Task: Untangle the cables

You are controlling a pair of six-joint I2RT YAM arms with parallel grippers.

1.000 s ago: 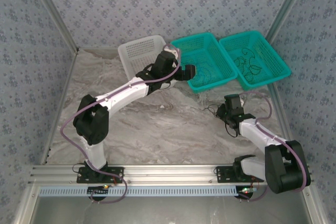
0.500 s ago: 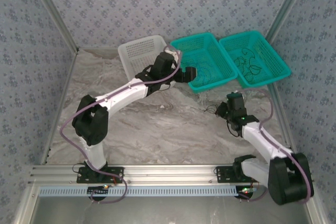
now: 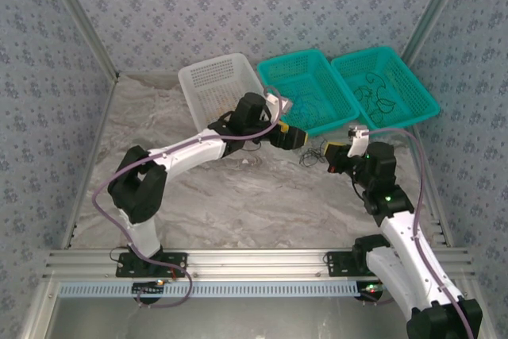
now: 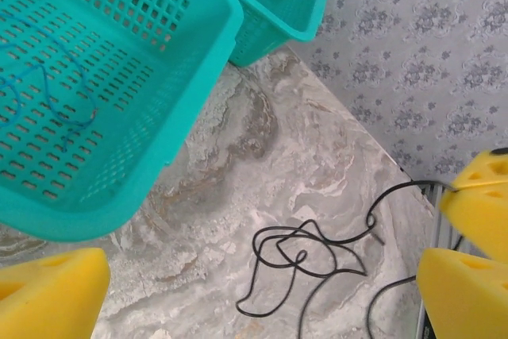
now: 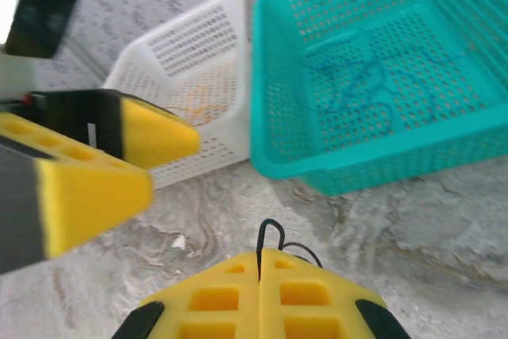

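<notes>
Black cable [image 4: 302, 256] hung from the right end effector as a loose, overlapping tangle. It was between the two end effectors and just in front of the middle teal basket [image 3: 295, 59]. A blue cable [image 5: 361, 77] was noted inside that basket, well apart from the tangle.

Right end effector [image 5: 260, 263]: pads were pressed together, with one strand of the black cable pinched in the seam. The strand was seen rising out between the pads as a small arch.

Left end effector [image 4: 263, 287]: fingers were spread wide and nothing was held. It was poised over the tangle, close to the right end effector.

Handling, as judged:
- The cable was taken to be thin, very light and limp, though springy enough to keep its curls.
- The smooth jacket was expected to slide through foam pads under a sideways pull.
- Breakage was not considered likely, but a hard tug was thought liable to draw the crossings into a tight knot.

Grasp point, as judged: a single strand on the outer loop, on the side away from the pinched end and clear of the crossings, so that the two holds could be drawn apart. The pads would have to be closed in mid-air on the hanging cable, so a missed pinch was considered possible.
</notes>
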